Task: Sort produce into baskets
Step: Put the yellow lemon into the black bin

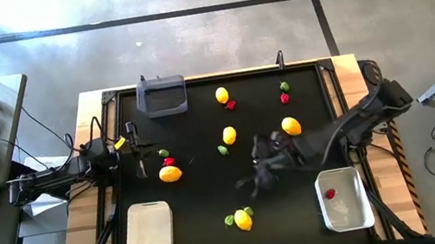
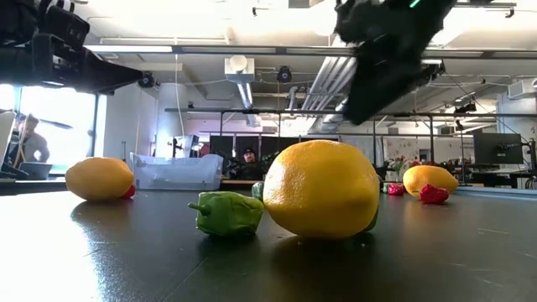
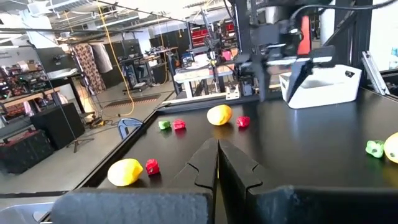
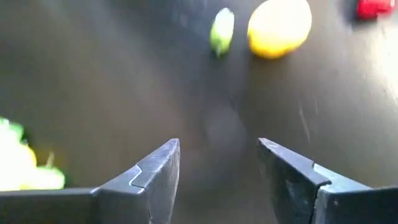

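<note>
Three baskets ring the mat, and going left to right we start at our left gripper (image 1: 137,156), pinched shut on nothing and parked at the mat's left edge, with the dark grey basket (image 1: 162,96) beyond it, a white basket (image 1: 148,234) on its near side, and a lemon (image 1: 171,174) with a red piece (image 1: 168,160) just beside it. Mid-mat our right gripper (image 1: 255,182) hangs with its jaws apart and empty, above bare mat. A second white basket (image 1: 343,199) just to its right holds one red piece (image 1: 330,193). We judge ourselves between picks; next we must choose a fruit, probably the lemon (image 4: 279,27) and green piece (image 4: 221,31) ahead, and descend. Only our high view shows the baskets' contents; both wrist views show the jaw gap.
</note>
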Motion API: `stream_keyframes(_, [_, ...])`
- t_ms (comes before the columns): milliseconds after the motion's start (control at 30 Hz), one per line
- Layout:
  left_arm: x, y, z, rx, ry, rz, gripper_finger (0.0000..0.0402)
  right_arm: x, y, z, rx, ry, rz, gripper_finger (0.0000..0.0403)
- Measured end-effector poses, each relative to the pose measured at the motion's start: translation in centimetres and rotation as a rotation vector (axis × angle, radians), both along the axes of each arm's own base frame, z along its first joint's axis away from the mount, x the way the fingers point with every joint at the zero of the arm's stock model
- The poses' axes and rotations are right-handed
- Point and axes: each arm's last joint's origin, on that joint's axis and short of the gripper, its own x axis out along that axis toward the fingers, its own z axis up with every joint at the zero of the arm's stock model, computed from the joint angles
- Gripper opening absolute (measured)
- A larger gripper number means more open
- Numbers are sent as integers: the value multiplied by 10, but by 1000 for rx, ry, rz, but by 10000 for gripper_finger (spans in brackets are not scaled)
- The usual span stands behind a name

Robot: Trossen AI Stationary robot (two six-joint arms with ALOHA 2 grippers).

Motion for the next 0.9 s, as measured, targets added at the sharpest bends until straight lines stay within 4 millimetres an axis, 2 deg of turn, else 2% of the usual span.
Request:
stream_keyframes(167, [0, 0, 0, -18, 1, 2, 0, 15, -38, -17, 9, -205, -104, 205])
stream_keyframes(267, [0, 1, 0, -34, -2, 23, 0, 18, -53, -25, 17, -286, -154, 212])
stream_keyframes(367, [0, 2, 0, -34, -2, 63, 0, 19, -61, -34, -14, -303, -198, 229])
stream_keyframes(500, [-1, 3, 0, -27, -1, 112, 0, 25, -64, -45, -86, -323, -271, 268])
stream_keyframes(600, [-1, 3, -1, -27, 0, 116, 0, 30, -65, -50, -77, -368, -325, 296])
stream_keyframes(733, [-1, 3, 0, -18, -3, 116, 0, 31, -70, -53, -114, -390, -395, 310])
stream_keyframes(900, [-1, 3, 0, -16, -5, 116, 0, 35, -102, -47, -185, -411, -434, 312])
